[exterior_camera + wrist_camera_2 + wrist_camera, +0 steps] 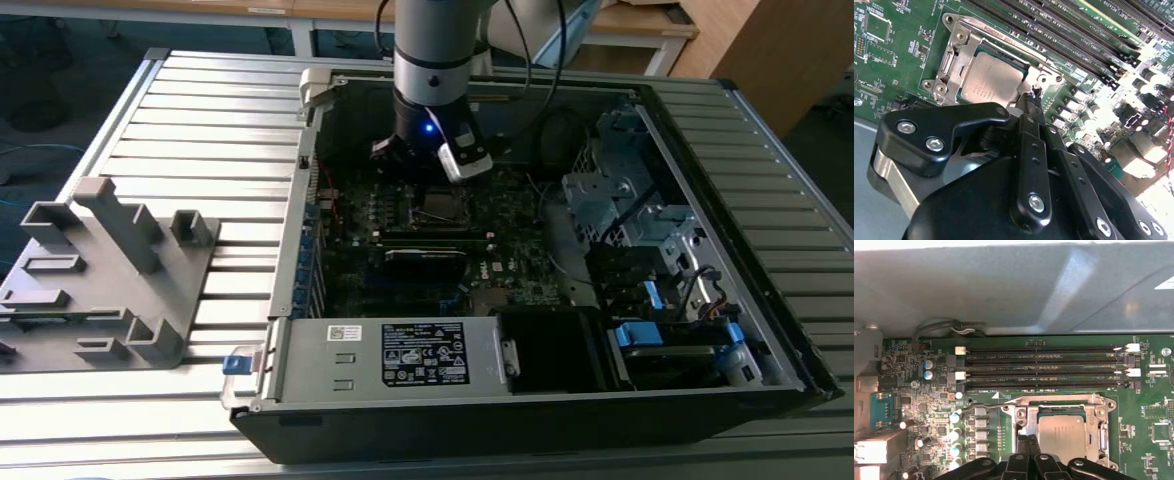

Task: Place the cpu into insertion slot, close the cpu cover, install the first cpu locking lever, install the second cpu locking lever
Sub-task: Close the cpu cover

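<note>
Right at the cpu cover (952, 55) edge, gripper (1031, 100) hangs with jaws pressed together, pinching nothing I can make out. cpu (991, 80) lies flat in insertion slot (1061, 411), under the lowered cover, just beyond the gripper tip.

place: robotics workshop | cues: slatted metal bench (200, 110), opened computer tower (534, 425), grey fixture (107, 270)

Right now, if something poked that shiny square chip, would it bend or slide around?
Probably neither. The cpu looks like a flat, metal-topped slab, so it is likely stiff, not bendy. The cpu cover frames its edges, so a poke likely wouldn't slide it. Being flat and square, it shouldn't roll.
</note>
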